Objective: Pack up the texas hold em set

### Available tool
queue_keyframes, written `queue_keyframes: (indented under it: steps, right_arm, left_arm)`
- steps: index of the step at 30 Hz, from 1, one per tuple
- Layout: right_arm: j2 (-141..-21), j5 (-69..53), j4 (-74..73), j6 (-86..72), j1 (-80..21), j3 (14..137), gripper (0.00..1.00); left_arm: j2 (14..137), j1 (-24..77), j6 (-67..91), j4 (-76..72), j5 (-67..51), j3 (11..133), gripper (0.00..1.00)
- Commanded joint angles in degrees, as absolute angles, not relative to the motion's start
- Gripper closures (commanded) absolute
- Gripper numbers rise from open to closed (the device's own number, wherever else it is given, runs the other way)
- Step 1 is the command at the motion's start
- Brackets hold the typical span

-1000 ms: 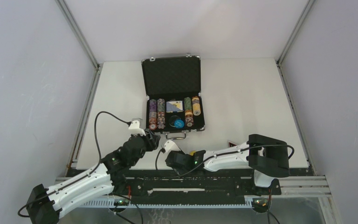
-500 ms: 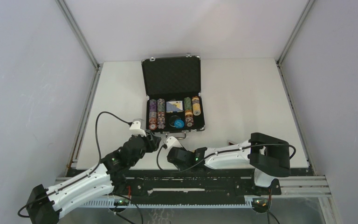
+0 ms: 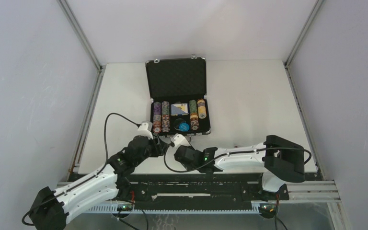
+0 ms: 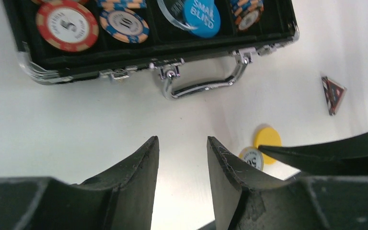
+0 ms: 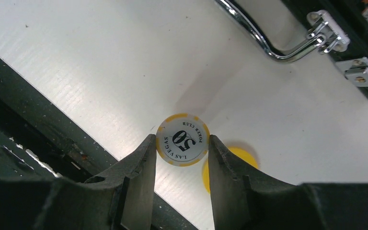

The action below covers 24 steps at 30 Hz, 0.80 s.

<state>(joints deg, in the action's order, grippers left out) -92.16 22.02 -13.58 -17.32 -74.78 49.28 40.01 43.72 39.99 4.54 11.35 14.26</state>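
The black briefcase (image 3: 176,78) lies open at the table's middle, with chip stacks (image 3: 161,116), a card deck (image 3: 178,109) and a blue button (image 4: 201,17) in its tray. My right gripper (image 5: 182,143) is shut on a white and yellow "50" chip (image 5: 182,139), held by its edges just above the table, in front of the case handle (image 4: 203,82). A yellow button (image 5: 237,160) lies on the table beside it. A red-black triangle token (image 4: 333,94) lies further right. My left gripper (image 4: 182,146) is open and empty, close to the left of the right gripper (image 3: 177,149).
The dark front rail (image 5: 33,124) runs along the table's near edge, right in front of the held chip. The case's raised lid (image 3: 176,76) stands at the back. Metal frame posts (image 3: 79,33) border the table on both sides.
My right gripper has moved forward toward the case handle, now holding the 50 chip. My left arm has edged forward and right, jaws still open.
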Motion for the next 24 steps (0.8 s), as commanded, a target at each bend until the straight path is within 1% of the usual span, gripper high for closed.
queue_keyframes:
  steps: [1, 6, 8, 13, 20, 24]
  right_arm:
    - [-89.3, 23.6, -13.0, -15.9, -74.1, 50.6, 0.63]
    - [-88.3, 23.8, -13.2, -15.9, -73.8, 50.0, 0.63]
    - [-87.6, 23.8, -13.2, -15.7, -73.7, 49.6, 0.63]
    - [-85.8, 24.0, -13.5, -15.5, -73.7, 49.0, 0.63]
    - [-83.3, 24.6, -13.5, -15.3, -73.6, 47.8, 0.63]
    - [-82.5, 25.0, -13.7, -15.3, -73.6, 47.4, 0.63]
  left_arm:
    - [42.5, 41.5, 39.3, -1.0, 0.1, 15.6, 0.53]
    - [44.5, 38.8, 41.5, -6.6, -10.4, 14.6, 0.53]
    - [45.7, 37.8, 41.5, -8.7, -15.1, 14.5, 0.46]
    - [49.3, 35.8, 43.5, -16.4, -24.5, 13.2, 0.42]
    - [56.7, 34.9, 47.3, -25.8, -32.0, 11.7, 0.42]
    - [60.0, 33.7, 49.4, -30.0, -33.7, 10.8, 0.44]
